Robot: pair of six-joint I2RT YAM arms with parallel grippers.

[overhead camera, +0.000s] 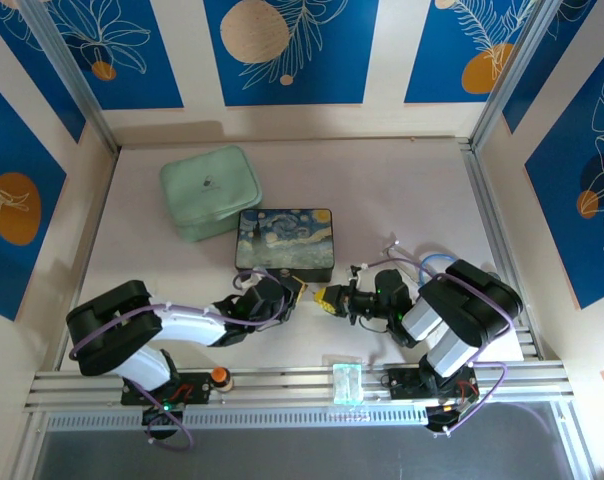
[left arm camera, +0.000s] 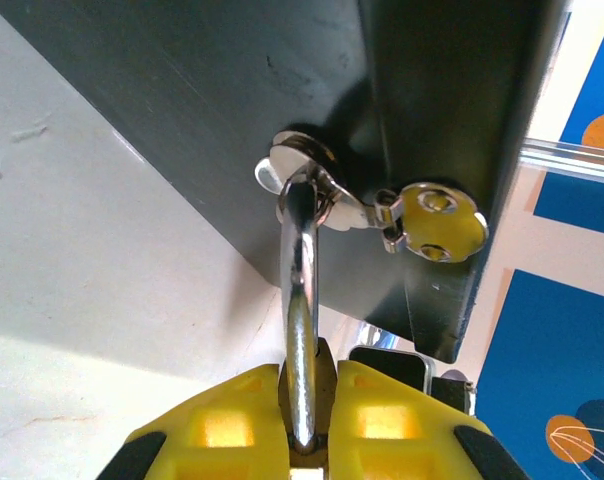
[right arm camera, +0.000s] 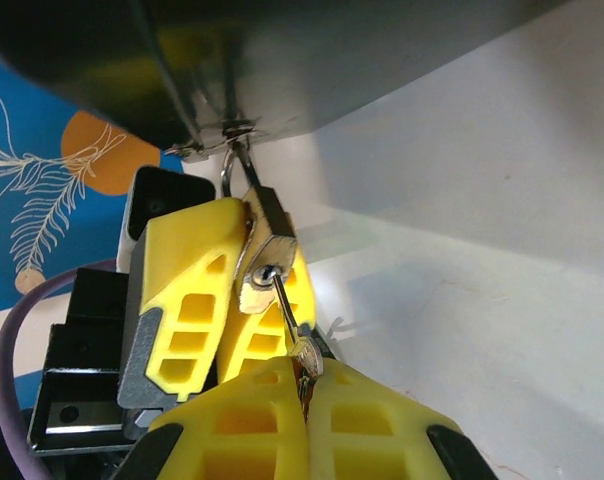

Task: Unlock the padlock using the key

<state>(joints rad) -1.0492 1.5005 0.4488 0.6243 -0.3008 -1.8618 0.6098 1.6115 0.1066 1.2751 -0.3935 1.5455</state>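
Note:
The padlock [right arm camera: 263, 247] hangs by its silver shackle [left arm camera: 300, 290] from the metal clasp [left arm camera: 304, 165] on the front of the painted box [overhead camera: 285, 238]. My left gripper [left arm camera: 309, 380] is shut on the brass body, one yellow finger [right arm camera: 187, 285] on each side. In the top view that gripper [overhead camera: 294, 291] sits just in front of the box. The thin silvery key [right arm camera: 290, 318] has its blade in the keyhole on the padlock's underside. My right gripper [right arm camera: 304, 372] is shut on the key's head and meets the left one tip to tip [overhead camera: 331, 298].
A pale green lidded container [overhead camera: 210, 192] stands behind and to the left of the box. A blue-tubed stethoscope [overhead camera: 432, 262] lies by the right arm. A small clear block [overhead camera: 346, 380] and an orange knob [overhead camera: 220, 376] sit on the front rail.

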